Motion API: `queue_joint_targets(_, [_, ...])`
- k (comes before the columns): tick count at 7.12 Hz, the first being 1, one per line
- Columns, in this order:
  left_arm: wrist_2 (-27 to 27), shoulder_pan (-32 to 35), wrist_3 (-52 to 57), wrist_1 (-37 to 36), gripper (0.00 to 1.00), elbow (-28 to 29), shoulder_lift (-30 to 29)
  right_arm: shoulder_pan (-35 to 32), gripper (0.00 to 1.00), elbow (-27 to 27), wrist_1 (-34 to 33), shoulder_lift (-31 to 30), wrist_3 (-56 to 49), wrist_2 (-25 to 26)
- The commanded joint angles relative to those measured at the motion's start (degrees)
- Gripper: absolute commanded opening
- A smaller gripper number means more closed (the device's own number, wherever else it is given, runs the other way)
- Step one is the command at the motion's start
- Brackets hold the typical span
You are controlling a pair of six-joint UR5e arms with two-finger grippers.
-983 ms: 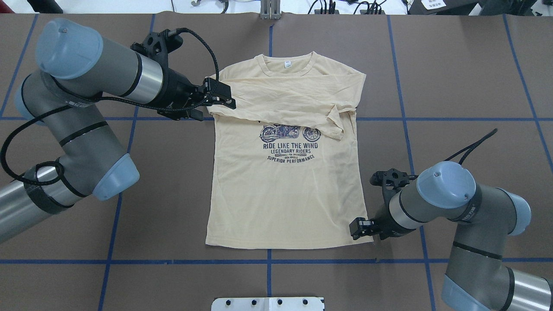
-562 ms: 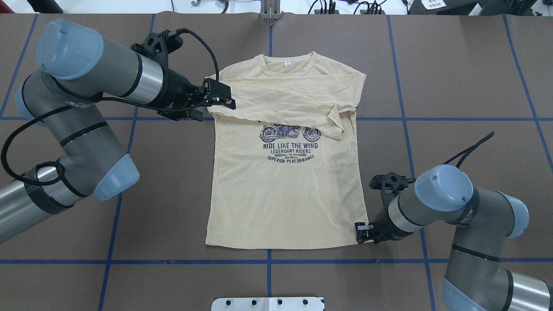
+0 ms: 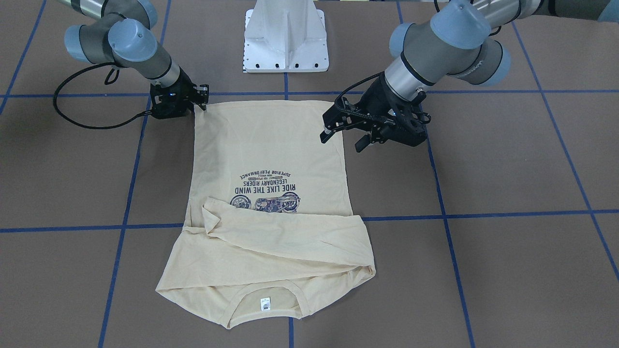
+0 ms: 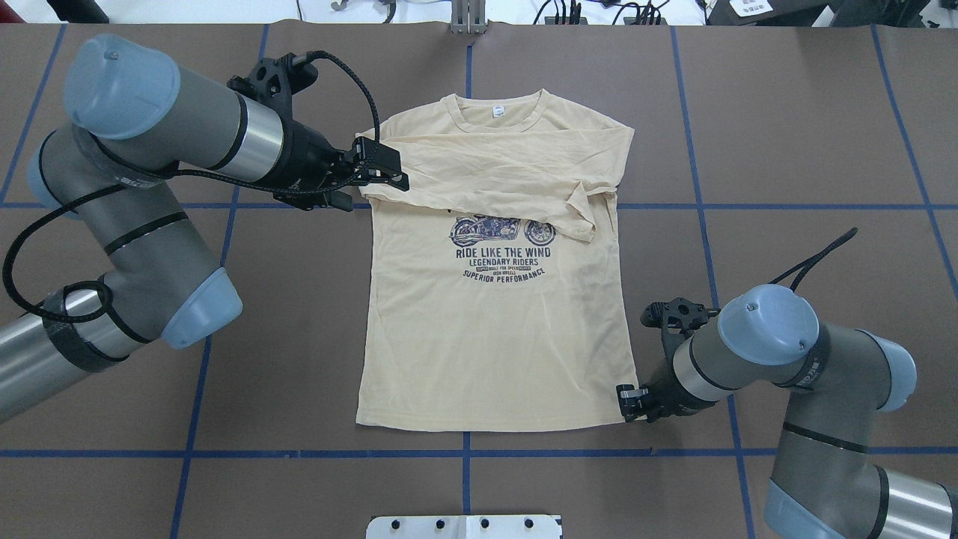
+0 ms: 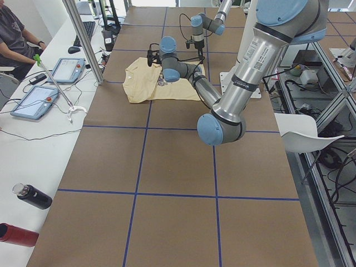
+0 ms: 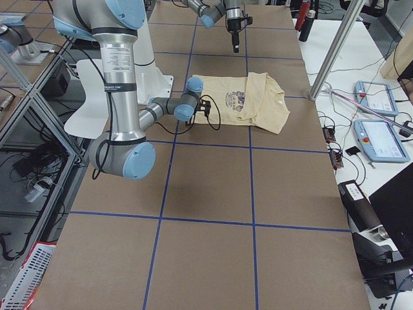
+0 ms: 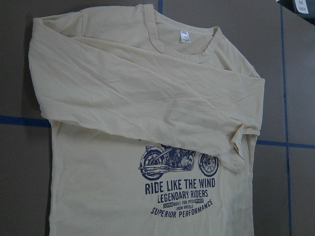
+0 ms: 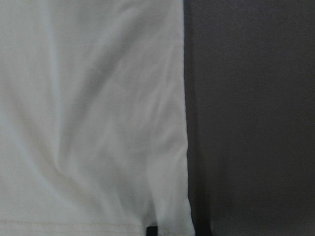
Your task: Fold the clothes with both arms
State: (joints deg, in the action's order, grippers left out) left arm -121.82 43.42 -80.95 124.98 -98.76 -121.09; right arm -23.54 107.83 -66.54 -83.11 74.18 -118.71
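Observation:
The cream-yellow T-shirt (image 4: 486, 337) lies flat and print up on the brown table, both long sleeves folded across its chest (image 7: 147, 98). My left gripper (image 4: 385, 166) hangs open above the shirt's left shoulder, holding nothing; the front-facing view shows its spread fingers (image 3: 360, 144) well above the cloth. My right gripper (image 4: 625, 403) is down at the shirt's bottom right hem corner (image 3: 199, 102). In the right wrist view the cloth (image 8: 98, 123) fills the left part of the frame, with a black fingertip (image 8: 152, 230) on its edge, so this gripper looks shut on the hem.
The white pedestal base (image 3: 285, 38) stands at the robot's side of the table, just behind the hem. Blue tape lines (image 4: 464, 453) grid the brown surface. A seated person (image 5: 11, 33), tablets (image 5: 33, 103) and bottles (image 5: 30, 196) are on a side bench.
My right gripper has dropped and shifted slightly right onto the hem corner, its jaws looking narrower. The left arm and the shirt have stayed still.

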Motion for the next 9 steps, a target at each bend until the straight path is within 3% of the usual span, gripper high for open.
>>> queue_joint_targets(1, [0.00,0.00,0.00,0.00,1.00,0.06,-0.02,-0.27,0.00,0.62,-0.25,0.14,0.00,-0.30])
queue_joint_targets(7, [0.18,-0.35,-0.87,-0.08,0.99,-0.73,1.28,-0.62,0.00,1.59,-0.25,0.49,0.52,-0.12])
queue_joint_targets(9, [7.25,-9.00,-5.07,-0.26,0.99,-6.94,7.85,-1.32,0.00,2.03,-0.17,0.67,2.28,-0.30])
